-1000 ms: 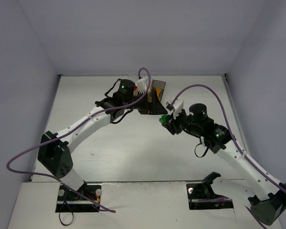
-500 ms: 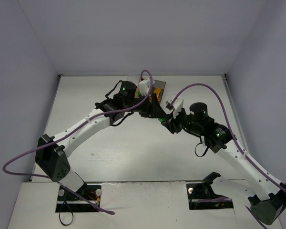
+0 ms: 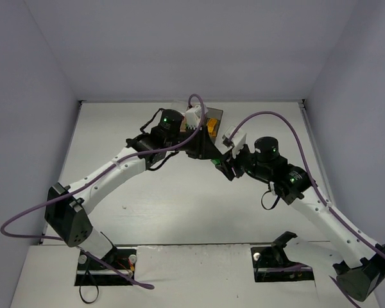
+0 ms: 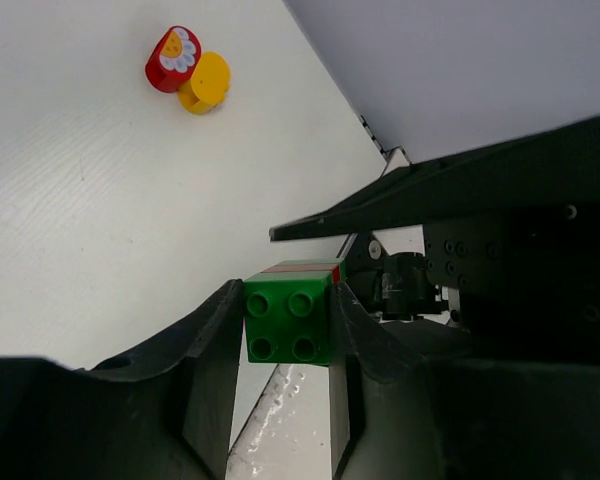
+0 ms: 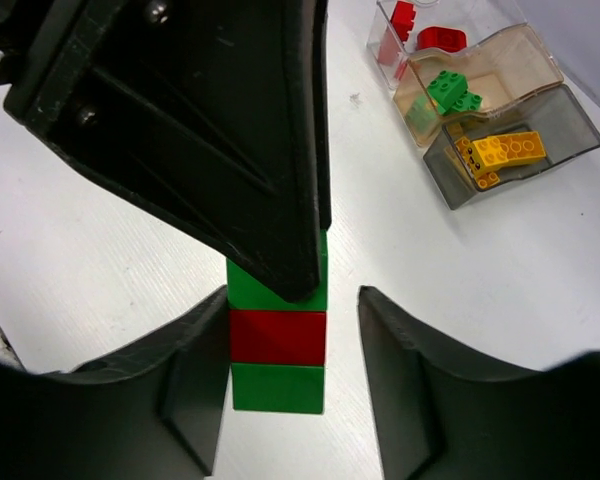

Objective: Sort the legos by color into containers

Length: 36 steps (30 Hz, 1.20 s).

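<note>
We see both arms (image 3: 115,168) reaching over the white tabletop (image 3: 154,205), left hand (image 3: 204,149) and right hand (image 3: 224,167) meeting at a green brick (image 3: 215,157), just beside a dark container (image 3: 215,115) holding orange pieces (image 3: 212,128).

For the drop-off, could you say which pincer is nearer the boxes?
Left. The left pincer, shut on the brick stack, sits right by the boxes; the right pincer, open around the stack's other end, lies farther away.

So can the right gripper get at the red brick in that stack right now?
Probably yes: the red brick sits bare between the right gripper's open fingers, while the left gripper pinches only the green brick above it.
</note>
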Motion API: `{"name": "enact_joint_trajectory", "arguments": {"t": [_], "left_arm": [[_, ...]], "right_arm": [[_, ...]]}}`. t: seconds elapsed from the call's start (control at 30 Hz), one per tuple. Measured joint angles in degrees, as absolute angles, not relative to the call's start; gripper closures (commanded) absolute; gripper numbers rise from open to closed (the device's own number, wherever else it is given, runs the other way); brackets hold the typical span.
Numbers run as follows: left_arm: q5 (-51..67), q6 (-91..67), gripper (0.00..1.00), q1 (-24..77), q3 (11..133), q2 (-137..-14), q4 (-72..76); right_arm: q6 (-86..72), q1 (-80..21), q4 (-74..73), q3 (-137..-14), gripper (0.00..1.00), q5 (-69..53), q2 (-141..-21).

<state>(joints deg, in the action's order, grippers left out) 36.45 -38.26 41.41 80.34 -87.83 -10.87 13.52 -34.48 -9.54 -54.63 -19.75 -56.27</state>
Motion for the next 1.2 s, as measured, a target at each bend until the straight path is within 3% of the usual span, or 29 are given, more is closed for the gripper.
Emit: {"name": "enact_joint_trajectory", "arguments": {"t": [0.5,1.2], "left_arm": [[36.14,-35.92,0.96,41.17,80.4,-87.48,-13.63],[36.21,-35.97,0.97,41.12,81.87,-87.44,-13.93]], "right_arm": [[13.54,-34.46,-9.65,-53.87,0.42,-18.98,-55.13],[13.76,-34.41,-9.69,-52.71,0.51,-19.79,-56.18]]}}
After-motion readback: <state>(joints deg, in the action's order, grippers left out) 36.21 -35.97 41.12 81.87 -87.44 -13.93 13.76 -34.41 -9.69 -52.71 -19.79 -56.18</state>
